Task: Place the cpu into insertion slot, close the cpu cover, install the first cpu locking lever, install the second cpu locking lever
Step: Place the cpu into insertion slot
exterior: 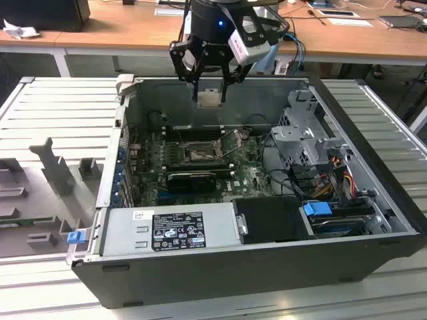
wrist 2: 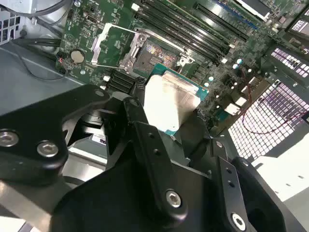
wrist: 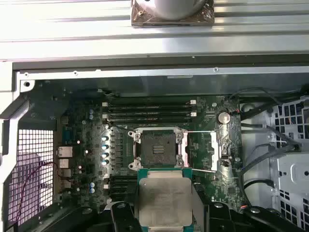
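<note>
gripper point(exterior: 209, 92) pinching cpu point(wrist: 164, 198) by 2 opp. edges | cpu flat btw fingers, metal top facing wrist, square, no long axis | open socket point(wrist: 157, 149) below, apart | cover point(wrist: 203, 150) flipped open beside socket

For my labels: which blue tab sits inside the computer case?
The blue tab at the exterior view's right; the other tab sits outside the case's corner.

In the first wrist view the cpu point(wrist: 161, 200) ran off the picture's edge. In the second wrist view the gripper point(wrist 2: 165, 116) covered two of its sides.
</note>
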Available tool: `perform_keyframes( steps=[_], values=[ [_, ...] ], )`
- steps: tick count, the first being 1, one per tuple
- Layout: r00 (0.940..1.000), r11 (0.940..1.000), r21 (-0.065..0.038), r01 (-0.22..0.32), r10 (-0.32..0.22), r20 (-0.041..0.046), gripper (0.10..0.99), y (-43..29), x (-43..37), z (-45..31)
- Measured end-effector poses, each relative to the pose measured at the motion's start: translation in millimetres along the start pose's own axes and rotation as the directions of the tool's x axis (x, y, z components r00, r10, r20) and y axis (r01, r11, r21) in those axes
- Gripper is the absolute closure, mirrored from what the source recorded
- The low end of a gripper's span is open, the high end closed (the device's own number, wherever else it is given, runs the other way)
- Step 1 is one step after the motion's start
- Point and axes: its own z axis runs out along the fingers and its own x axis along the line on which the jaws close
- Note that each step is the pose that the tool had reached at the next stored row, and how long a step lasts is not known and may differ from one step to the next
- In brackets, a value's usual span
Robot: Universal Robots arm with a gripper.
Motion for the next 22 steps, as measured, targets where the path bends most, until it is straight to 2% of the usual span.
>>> perform_keyframes(
  steps=[22],
  values=[
    [0.999, 0.999, -0.001, -0.045, 0.045, 0.0041, 0.557, 0.0, 0.0, 0.0]
  ],
)
